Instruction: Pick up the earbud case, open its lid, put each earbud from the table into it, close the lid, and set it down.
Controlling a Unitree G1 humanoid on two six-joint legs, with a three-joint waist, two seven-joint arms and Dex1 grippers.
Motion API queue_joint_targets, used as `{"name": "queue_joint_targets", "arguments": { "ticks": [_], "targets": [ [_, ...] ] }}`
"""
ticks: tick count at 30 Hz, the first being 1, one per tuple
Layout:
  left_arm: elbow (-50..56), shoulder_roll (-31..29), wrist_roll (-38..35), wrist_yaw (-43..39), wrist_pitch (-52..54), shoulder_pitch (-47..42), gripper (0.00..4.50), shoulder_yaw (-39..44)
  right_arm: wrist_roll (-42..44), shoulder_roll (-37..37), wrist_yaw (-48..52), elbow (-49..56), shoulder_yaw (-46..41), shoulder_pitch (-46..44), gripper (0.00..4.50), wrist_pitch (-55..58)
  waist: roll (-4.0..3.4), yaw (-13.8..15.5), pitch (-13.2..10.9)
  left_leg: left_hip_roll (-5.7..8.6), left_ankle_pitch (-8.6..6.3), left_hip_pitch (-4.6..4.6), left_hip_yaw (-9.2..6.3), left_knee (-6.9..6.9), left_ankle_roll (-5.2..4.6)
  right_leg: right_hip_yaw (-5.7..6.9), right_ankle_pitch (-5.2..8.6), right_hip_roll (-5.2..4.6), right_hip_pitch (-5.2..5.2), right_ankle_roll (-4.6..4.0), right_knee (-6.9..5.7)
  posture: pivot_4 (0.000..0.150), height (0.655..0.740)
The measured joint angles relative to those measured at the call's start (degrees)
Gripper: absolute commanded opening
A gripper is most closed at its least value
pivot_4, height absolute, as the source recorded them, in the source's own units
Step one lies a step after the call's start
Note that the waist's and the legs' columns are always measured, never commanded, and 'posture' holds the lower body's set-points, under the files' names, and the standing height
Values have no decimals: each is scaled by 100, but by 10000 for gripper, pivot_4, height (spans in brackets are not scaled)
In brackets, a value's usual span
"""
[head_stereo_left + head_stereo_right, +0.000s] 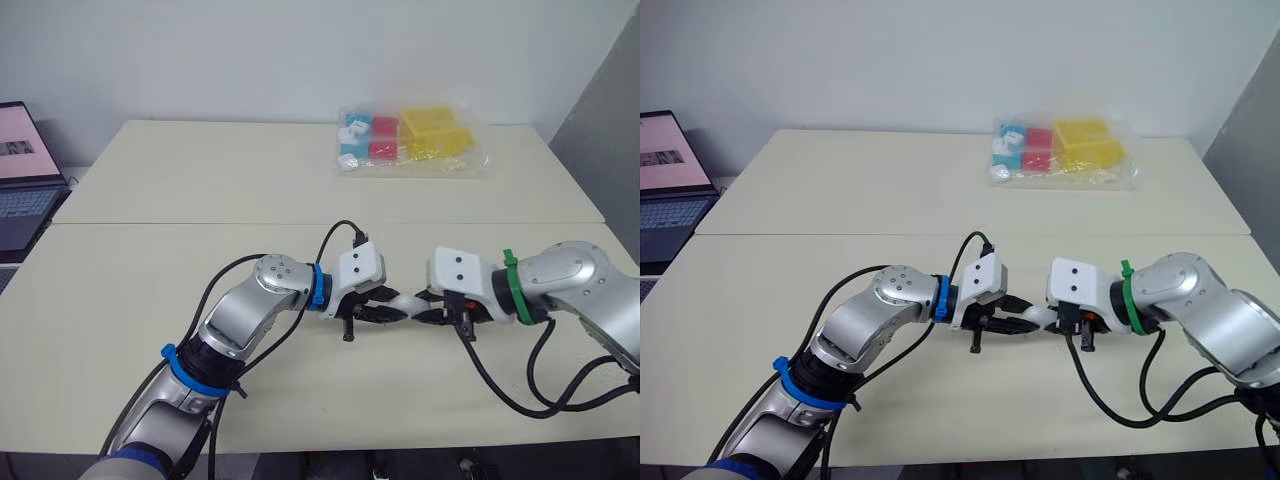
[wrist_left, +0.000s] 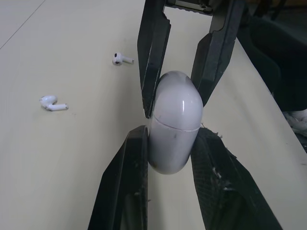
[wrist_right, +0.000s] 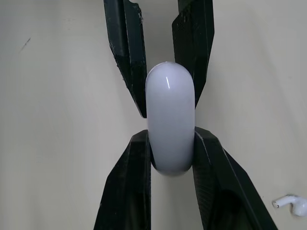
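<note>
Glossy, rounded white earbud case [image 2: 175,108] clamped by both left pincer [image 2: 172,136] and right pincer [image 3: 171,136]; left wrist view shows two earbuds [image 2: 53,103] [image 2: 122,59] on matte bench [image 2: 62,163].

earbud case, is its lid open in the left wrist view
No, the earbud case is closed, with just a thin seam across it, clamped by both the left gripper and the right gripper.

Both arms are rounded silver-grey shells trailing looped black cables, the left arm [image 1: 250,305] ringed in blue at wrist and elbow, the right arm [image 1: 575,275] ringed in green, each with a white boxy wrist block behind the black two-fingered left hand [image 1: 388,313] and right hand [image 1: 430,310].
</note>
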State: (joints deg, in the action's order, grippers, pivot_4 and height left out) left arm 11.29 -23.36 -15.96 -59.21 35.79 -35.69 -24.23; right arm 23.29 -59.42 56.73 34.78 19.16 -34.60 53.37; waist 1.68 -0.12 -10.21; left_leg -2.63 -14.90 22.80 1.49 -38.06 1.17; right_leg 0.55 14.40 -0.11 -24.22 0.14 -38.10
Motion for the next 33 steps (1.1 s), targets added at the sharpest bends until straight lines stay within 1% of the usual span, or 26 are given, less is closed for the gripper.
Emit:
{"name": "queue_joint_targets", "arguments": {
  "ticks": [1, 7, 8, 12, 15, 17, 19, 23, 28, 33],
  "targets": [
    [-12, 9, 6, 6, 0, 3, 7873, -1, -4, 13, -30, 1, -5, -29, 21489, 13, 0, 2, 0, 0, 0, 1, -1, -1, 0, 1, 0, 0, 0, 0, 0, 1500, 7358],
    [-129, 44, 34, 104, -98, 49, 7746, 8, -6, -213, -16, -43, -230, -18, 43905, 94, 0, 5, 0, 2, 0, 1, 0, -1, 0, -1, 0, -2, 1, 0, 1, 1500, 7358],
    [-188, 66, 31, 115, -123, 86, 7746, 31, 6, -313, 32, -53, -345, -8, 45000, 86, 0, 6, 0, 2, 0, 0, 0, -1, 0, 0, 0, -2, 1, 0, 1, 1500, 7358],
    [-382, 48, 10, 119, -122, 216, 7746, 176, 87, -728, 276, -68, -905, 256, 45000, -70, 0, 8, 0, 0, 0, 0, -2, 0, 0, 3, 0, -1, 2, 0, 2, 1500, 7358],
    [-515, 86, -209, 105, -58, 338, 7746, 417, 181, -862, 503, -11, -1425, 594, 45000, -468, 0, 1, 0, 0, 0, -1, 2, 0, 0, 0, 0, -1, 1, 0, 1, 1500, 7358],
    [-599, 161, -474, 59, -15, 462, 7746, 680, 284, -764, 582, 89, -1811, 774, 45000, -847, 0, -3, 0, -2, 0, -5, 2, 0, 0, 0, 0, 0, 4, 0, -1, 1500, 7358],
    [-666, 245, -788, -43, -4, 583, 7746, 918, 335, -425, 492, 214, -2073, 861, 45000, -1194, 0, -4, 1, -3, 0, -8, 1, -3, 0, 1, 0, 1, 8, 0, -5, 1500, 7358],
    [-658, 322, -1103, -152, -28, 706, 7746, 1120, 236, -54, 108, 454, -1959, 863, 45000, -1368, 0, 2, 1, 0, 1, -9, -1, -8, 1, 1, -1, -1, 10, 0, -11, 1500, 7358],
    [-574, 300, -1111, -280, -264, 737, 7746, 1106, -140, 225, -273, 542, -1351, 718, 45000, -1366, 0, 1, 1, 1, 1, -10, 1, -8, 1, -1, -1, -2, 9, 0, -11, 1500, 7358],
    [-455, 246, -1093, -365, -396, 734, 7746, 1084, -415, 332, -331, 365, -1118, 633, 45000, -1432, -1, 1, 1, 1, 1, -10, 2, -7, 1, -3, -1, -1, 10, -1, -9, 1500, 7358]
  ]
}}
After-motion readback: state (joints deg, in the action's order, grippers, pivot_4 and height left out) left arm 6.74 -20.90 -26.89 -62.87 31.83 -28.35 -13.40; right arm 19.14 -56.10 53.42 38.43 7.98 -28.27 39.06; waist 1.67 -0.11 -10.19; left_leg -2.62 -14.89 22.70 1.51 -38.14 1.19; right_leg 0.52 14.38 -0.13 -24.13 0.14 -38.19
